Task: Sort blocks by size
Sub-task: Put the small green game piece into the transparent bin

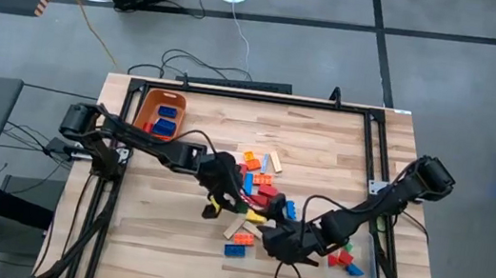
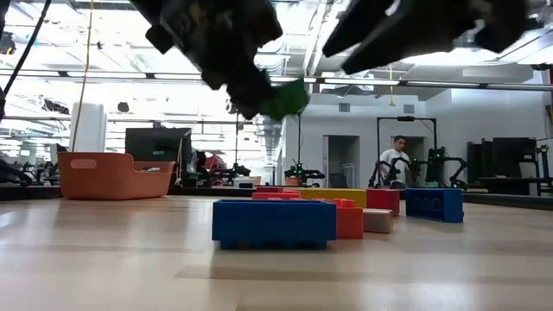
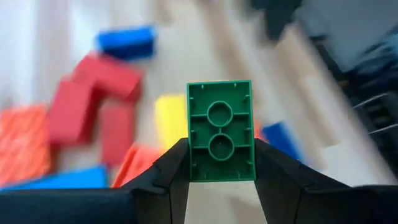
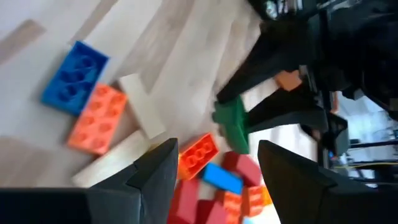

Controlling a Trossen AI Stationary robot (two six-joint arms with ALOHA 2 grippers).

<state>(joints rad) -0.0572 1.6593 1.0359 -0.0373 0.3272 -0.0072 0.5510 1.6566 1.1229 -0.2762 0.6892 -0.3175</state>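
So the left end effector [image 3: 221,163] is clamped on a green block [image 3: 221,132], lifted above the pile mid-desk; the right end effector [image 4: 214,163] hovers nearby, fingers wide.

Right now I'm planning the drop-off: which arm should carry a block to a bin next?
Left: the left gripper already grips the green block above the pile; the right gripper is open and empty.

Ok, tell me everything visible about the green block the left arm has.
The green block is a small plastic brick, seen hollow side on, with two round tubes inside. The left hand is shut on it, one finger on each side. It hangs in the air above the pile of blocks and touches nothing else.
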